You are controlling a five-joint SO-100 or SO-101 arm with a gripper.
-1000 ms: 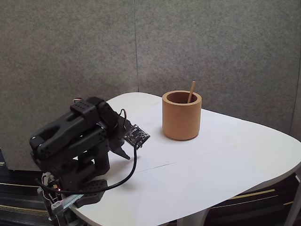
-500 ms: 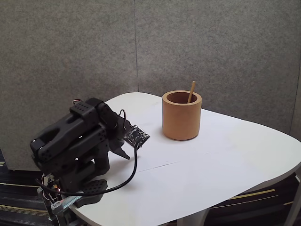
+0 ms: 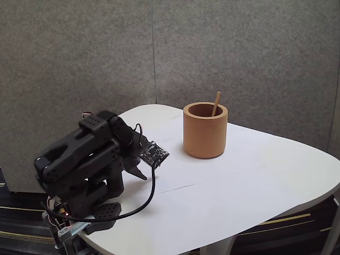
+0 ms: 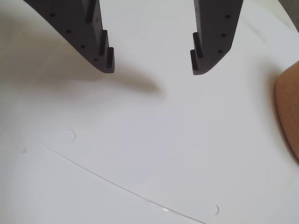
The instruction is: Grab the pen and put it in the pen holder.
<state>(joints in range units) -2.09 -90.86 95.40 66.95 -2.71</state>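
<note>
I've got the pen (image 3: pixel 215 103) standing tilted inside the pen holder (image 3: pixel 205 132), its tip poking above the rim at about one o'clock of the opening in the fixed view. The holder sits on the white table (image 3: pixel 255 186), toward the far side. My arm is folded low at the table's nine o'clock edge, well apart from the cup, black cable (image 3: pixel 143 199) looping beneath it. In the wrist view the gripper (image 4: pixel 154 65) hangs with jaws partly open, nothing between them, bare tabletop below. The holder's tan wall (image 4: pixel 288 112) peeks in at three o'clock there.
</note>
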